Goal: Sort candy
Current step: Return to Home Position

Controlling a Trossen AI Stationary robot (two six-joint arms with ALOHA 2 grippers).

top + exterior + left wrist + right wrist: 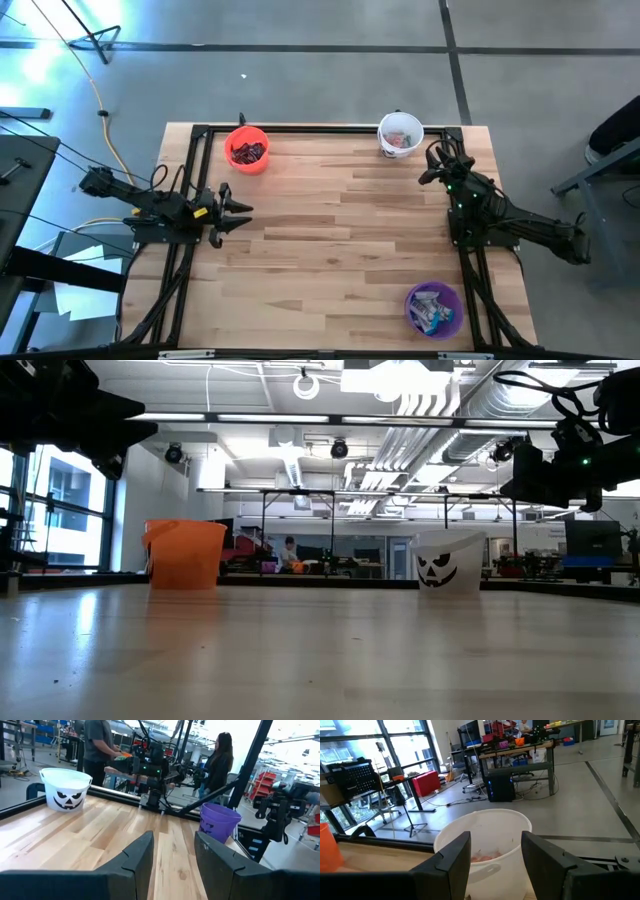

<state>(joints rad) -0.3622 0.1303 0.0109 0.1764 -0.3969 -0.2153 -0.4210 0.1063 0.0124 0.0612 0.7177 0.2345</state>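
Note:
Candy lies sorted in three cups on the wooden table. Dark pieces (248,152) fill the orange cup (247,149) at the far left. Pinkish pieces (487,856) lie in the white pumpkin-face cup (400,134) at the far right. Blue-and-white pieces (432,310) are in the purple cup (434,308) at the near right. My left gripper (240,212) stands open at the table's left edge, level, with nothing between its fingers (137,857). My right gripper (434,160) is open at the right edge, just short of the white cup (482,852) and pointing at it.
A black frame (330,128) runs along the table's far edge and down both sides. The bare planks in the middle (340,220) lie between the two arms. Beyond the table, people (220,757) stand among workbenches.

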